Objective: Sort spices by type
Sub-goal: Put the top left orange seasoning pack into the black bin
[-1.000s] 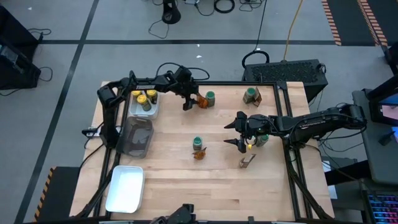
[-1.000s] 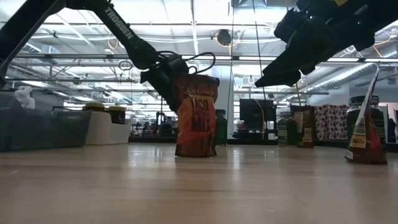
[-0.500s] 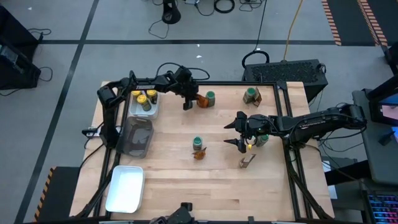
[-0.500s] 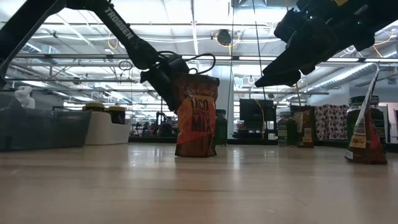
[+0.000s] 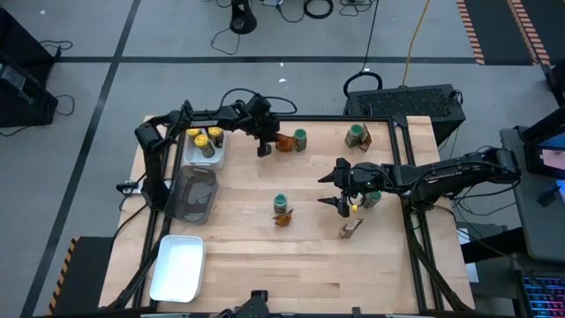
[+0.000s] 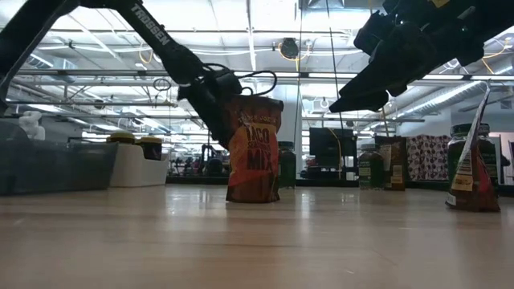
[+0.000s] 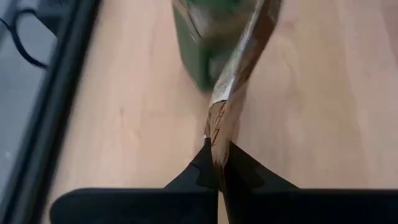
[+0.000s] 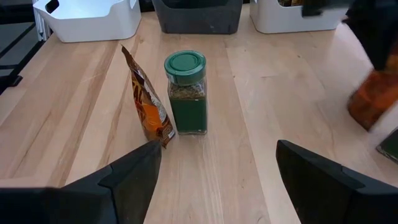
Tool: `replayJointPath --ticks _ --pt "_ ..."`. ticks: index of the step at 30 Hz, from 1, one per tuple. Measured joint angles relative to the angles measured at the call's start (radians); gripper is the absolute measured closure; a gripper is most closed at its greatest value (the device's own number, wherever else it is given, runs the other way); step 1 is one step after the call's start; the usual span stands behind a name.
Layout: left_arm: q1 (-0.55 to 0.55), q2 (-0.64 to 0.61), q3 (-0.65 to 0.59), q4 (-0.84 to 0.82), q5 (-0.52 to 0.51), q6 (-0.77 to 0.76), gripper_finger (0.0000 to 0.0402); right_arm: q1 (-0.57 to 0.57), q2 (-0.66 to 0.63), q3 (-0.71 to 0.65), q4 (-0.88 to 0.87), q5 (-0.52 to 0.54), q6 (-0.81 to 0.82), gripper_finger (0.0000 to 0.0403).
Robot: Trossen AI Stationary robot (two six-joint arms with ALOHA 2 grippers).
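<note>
An orange-brown taco-mix packet (image 6: 253, 152) stands on the table near the far edge, beside a green-lidded jar (image 5: 299, 139). My left gripper (image 5: 264, 144) is shut on it from the left. My right gripper (image 5: 339, 187) hovers open over the table's middle right, touching nothing. Ahead of it stand another green-lidded jar (image 8: 185, 93) and a packet (image 8: 149, 106). Yellow-lidded jars (image 5: 205, 140) sit in the far white tray (image 5: 217, 159). One more packet (image 5: 350, 230) stands near the right arm, and a jar with a packet (image 5: 356, 134) at the far right. My left gripper pinches the packet's thin side edge (image 7: 216, 134) between its two fingertips (image 7: 202, 167). The fingers slant down from the table's left. The packet stays upright, with its bottom (image 6: 252, 197) on the table.
A dark grey tray (image 5: 194, 193) lies on the left and a white tray (image 5: 178, 267) at the near left corner. A jar (image 5: 373, 199) stands partly under the right arm. Bare wood shows between the trays and the middle jar.
My left gripper has closed on the packet's side edge and tipped slightly at the wrist without shifting its place. The packet stays standing where it was.
</note>
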Motion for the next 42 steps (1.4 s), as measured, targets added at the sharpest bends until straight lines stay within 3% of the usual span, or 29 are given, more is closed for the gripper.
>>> replayJointPath --ticks 7,15,21,30,36,42 --pt "-0.022 -0.143 -0.002 -0.193 -0.001 0.007 0.0395 0.000 0.000 0.000 0.001 0.000 0.000 0.0103" --pt "-0.111 -0.415 -0.013 -0.363 -0.010 -0.076 0.0398 0.000 0.000 0.000 0.008 0.000 0.003 0.0103" --pt "-0.212 -0.680 -0.146 -0.471 -0.076 -0.238 0.0399 0.000 0.000 0.000 0.009 0.000 0.003 0.0103" --pt "-0.337 -1.054 -0.386 -0.614 -0.282 -0.489 0.0399 0.000 0.089 0.000 0.067 -0.001 0.006 0.0103" --pt "-0.347 -1.175 -0.419 -0.797 -0.353 -0.491 0.0400 0.000 0.116 0.000 0.136 -0.004 -0.005 0.0103" --pt "-0.347 -1.183 -0.419 -0.933 -0.402 -0.482 0.0400 0.000 0.115 0.000 0.150 -0.005 -0.005 0.0103"
